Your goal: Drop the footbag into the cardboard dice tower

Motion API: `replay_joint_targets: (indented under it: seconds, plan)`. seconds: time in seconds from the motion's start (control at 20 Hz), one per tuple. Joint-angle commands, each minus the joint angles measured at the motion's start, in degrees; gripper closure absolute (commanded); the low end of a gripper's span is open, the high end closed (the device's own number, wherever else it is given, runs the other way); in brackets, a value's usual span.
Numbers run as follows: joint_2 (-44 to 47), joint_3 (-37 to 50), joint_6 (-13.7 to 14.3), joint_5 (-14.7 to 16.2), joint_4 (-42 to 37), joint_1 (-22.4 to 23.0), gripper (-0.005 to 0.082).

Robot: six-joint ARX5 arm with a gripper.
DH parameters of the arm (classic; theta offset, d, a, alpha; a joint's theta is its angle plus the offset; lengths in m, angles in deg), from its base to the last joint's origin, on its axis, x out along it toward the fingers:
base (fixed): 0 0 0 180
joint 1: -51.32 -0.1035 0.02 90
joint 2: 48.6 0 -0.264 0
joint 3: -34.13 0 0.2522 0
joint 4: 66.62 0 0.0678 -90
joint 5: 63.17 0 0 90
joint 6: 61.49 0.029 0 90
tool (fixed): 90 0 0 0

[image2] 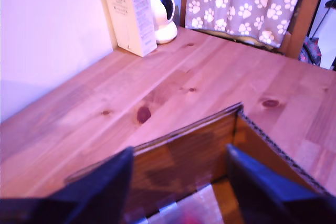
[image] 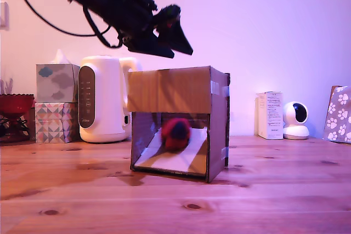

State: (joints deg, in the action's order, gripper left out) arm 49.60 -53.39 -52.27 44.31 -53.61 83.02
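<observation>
The brown cardboard dice tower (image: pixel 178 89) stands in the middle of the wooden table. In its lower front opening the red and dark footbag (image: pixel 176 133) sits on the pale slanted ramp, blurred. My gripper (image: pixel 178 39) hangs above the tower's top, toward the exterior view's left side of it, tilted downward. In the wrist view its two dark fingers (image2: pixel 110 187) stand apart with nothing between them, over the tower's open top (image2: pixel 210 145). A blurred red patch shows at the wrist view's lower edge inside the tower.
A white kettle (image: pixel 101 100) and stacked patterned tissue boxes (image: pixel 56 102) stand behind the tower at the exterior view's left, beside a red bowl (image: pixel 15 104). At the right are a white carton (image: pixel 270 115), a small white camera (image: pixel 296 120) and a paw-print cloth (image: pixel 339 114).
</observation>
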Motion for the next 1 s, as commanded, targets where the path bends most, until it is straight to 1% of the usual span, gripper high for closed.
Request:
replay_joint_targets:
  seconds: [0.0,0.05,0.1,0.15,0.2,0.35,0.6,0.65,0.75,0.95]
  plan:
    - [-0.70,-1.38,0.33,0.07,2.29,-0.20,0.0206]
    - [-1.33,-1.73,0.28,0.07,4.17,-0.20,0.0270]
    - [-2.43,-1.75,0.26,0.04,6.40,-0.20,0.0379]
    - [-3.41,-1.75,0.26,0.04,8.72,-0.20,0.0537]
    - [-4.68,-1.75,0.26,0.07,11.56,-0.22,0.0749]
    - [-7.89,-1.75,0.20,0.04,17.97,-0.22,0.0793]
    - [-12.04,-1.53,-0.42,0.15,24.11,-0.22,0.0793]
    - [-12.52,-1.33,-0.44,0.59,24.83,-0.28,0.0793]
    - [-14.03,0.37,-1.11,2.27,24.41,-1.14,0.0793]
    - [-18.45,8.90,-2.95,3.65,18.95,-2.69,0.0793]
